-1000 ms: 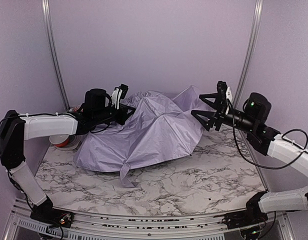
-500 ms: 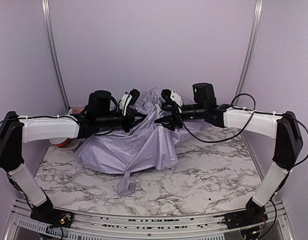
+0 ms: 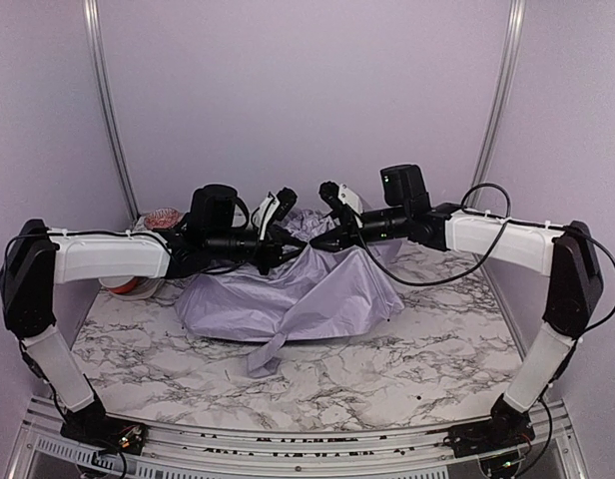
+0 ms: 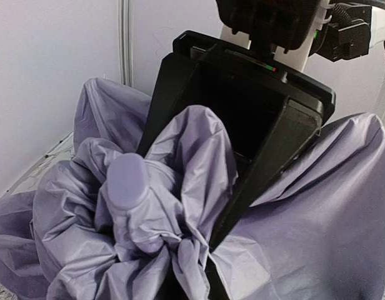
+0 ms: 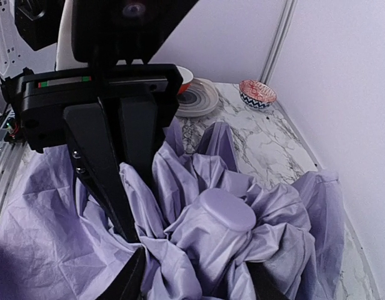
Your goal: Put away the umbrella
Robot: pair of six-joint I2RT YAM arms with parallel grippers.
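Umbrella: the umbrella [image 3: 307,294] lay collapsed mid-back on the desk [image 3: 427,349], its lavender canopy heaped loose and its peak gathered up between my two arms.
Left pincer: the left pincer [image 3: 291,243] was pressed together with canopy bunched at its tips. I read it as pinching a fold.
Right pincer: the right pincer [image 3: 324,239] sat partway spread, fingers [image 5: 129,280] either side of a cloth-wrapped lavender knob [image 5: 227,211]. I could not tell whether the pads were biting yet.
Knob: handle or top cap, I couldn't say, since cloth was bunched around its bare end.
Risk, slip: thin cloth lay bunched around a rounded knob. I judged a squeeze might catch fabric alone and let the knob squirt out.
Risk, collision: the two pincers were nose to nose and close together. A small overshoot by either arm could knock fingers.
Risk, tear: opposite pulls on one bunch might strain cloth or ribs.
Risk, sweep: the striped dish [image 5: 195,100] and patterned bowl [image 5: 257,92] stood near the canopy's left edge. Dragging the heap that way could shove them.
Change, right arm: a second earlier it hung out at the right side with its pincer wide. It had since swung across to centre, and the pincer had narrowed.
Change, canopy: it had been spread broad across the desk, and was now drawn in narrower and lower.
Change, left arm: it had reached a little further right, pincer unchanged.
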